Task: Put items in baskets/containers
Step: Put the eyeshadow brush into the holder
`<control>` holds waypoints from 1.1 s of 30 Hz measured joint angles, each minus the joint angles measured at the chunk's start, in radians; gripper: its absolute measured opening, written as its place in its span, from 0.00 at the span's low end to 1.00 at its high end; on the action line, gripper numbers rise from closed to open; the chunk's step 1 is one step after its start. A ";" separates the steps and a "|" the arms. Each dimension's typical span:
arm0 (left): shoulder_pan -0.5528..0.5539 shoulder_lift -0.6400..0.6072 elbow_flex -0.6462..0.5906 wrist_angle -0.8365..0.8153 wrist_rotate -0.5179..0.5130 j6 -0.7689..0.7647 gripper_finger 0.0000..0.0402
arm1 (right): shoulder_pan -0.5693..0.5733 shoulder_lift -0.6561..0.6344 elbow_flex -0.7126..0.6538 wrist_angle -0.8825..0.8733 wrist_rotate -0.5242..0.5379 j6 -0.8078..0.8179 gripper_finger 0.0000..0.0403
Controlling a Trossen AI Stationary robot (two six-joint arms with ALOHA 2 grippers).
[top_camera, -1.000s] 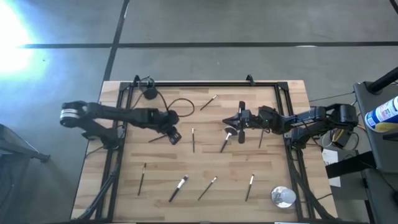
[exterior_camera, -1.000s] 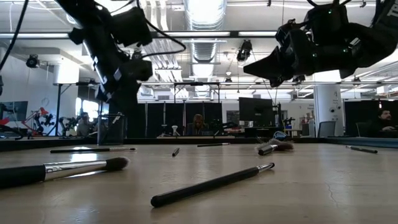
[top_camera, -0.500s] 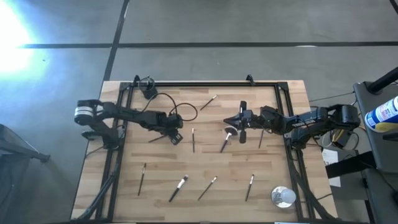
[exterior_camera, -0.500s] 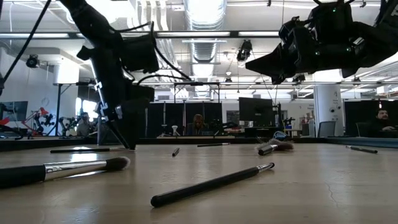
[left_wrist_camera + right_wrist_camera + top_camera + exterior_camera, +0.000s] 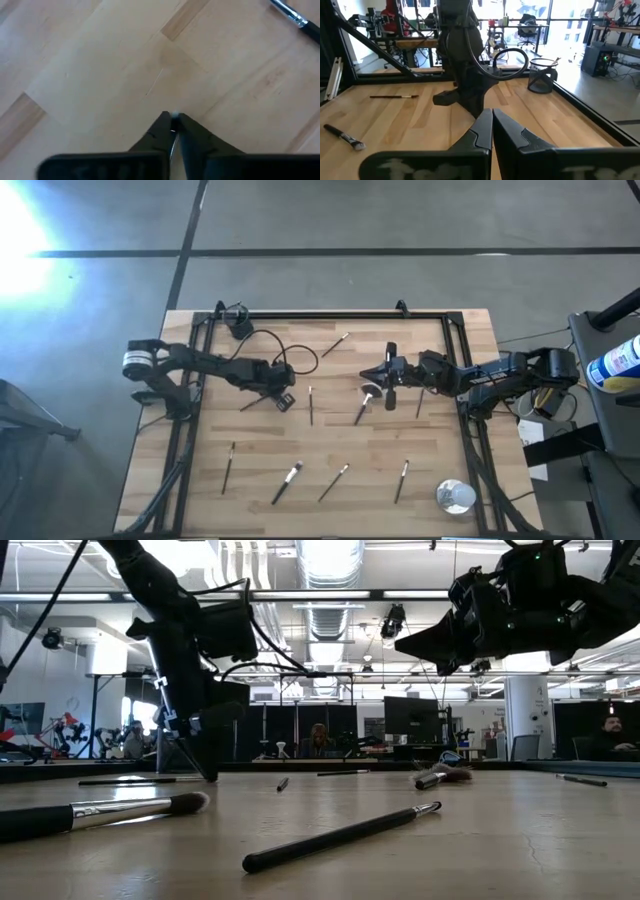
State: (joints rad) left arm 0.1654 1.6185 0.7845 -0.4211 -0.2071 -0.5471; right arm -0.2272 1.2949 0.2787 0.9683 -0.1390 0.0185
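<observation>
Several slim makeup brushes lie flat and scattered on the wooden table (image 5: 330,440). One dark brush (image 5: 255,402) lies crosswise left of centre, and it also shows in the low view (image 5: 150,780). My left gripper (image 5: 277,396) (image 5: 173,117) is down at that brush's right end, fingers closed on it. A fluffy-headed brush (image 5: 365,402) lies under my right gripper (image 5: 367,372) (image 5: 491,112), which hovers shut and holds nothing. The black mesh cup (image 5: 240,330) (image 5: 542,75) stands near the far left corner with a brush in it. My left gripper pinches the dark brush at its right end (image 5: 268,398), where a small bright bit (image 5: 173,116) shows between the fingertips. The fingers slant down from above and from the table's left, roughly along the brush. The rest of the brush lies on the table.
A shiny silver round object (image 5: 455,495) sits at the near right corner. A black frame rail (image 5: 330,315) runs along the far edge. Another brush (image 5: 295,17) lies just beyond my left fingertips. Near-side brushes (image 5: 340,835) (image 5: 100,810) lie apart, with bare wood between them.
My left gripper has come down to the table at the right end of the dark brush, while that arm's rear part swung toward the table. The brush has stayed where it lay.
</observation>
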 joint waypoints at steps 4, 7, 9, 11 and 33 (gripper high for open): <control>0.006 -0.034 0.003 -0.021 0.006 -0.003 0.01 | 0.000 0.000 0.000 0.000 0.000 0.000 0.02; 0.019 -0.089 0.008 -0.073 0.014 -0.004 0.00 | 0.000 0.000 0.000 0.001 0.000 0.000 0.02; 0.033 -0.147 0.022 -0.065 0.010 -0.008 0.00 | 0.000 0.000 0.000 0.000 0.000 0.000 0.02; 0.044 -0.208 0.023 -0.066 0.002 -0.015 0.00 | 0.000 0.000 0.000 0.001 0.000 0.000 0.02; 0.256 -0.613 0.008 0.375 -0.245 0.216 0.00 | 0.000 0.000 -0.002 0.009 0.001 -0.012 0.02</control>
State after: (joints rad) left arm 0.4215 1.0051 0.7921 -0.0457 -0.4517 -0.3313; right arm -0.2268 1.2949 0.2764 0.9775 -0.1383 0.0063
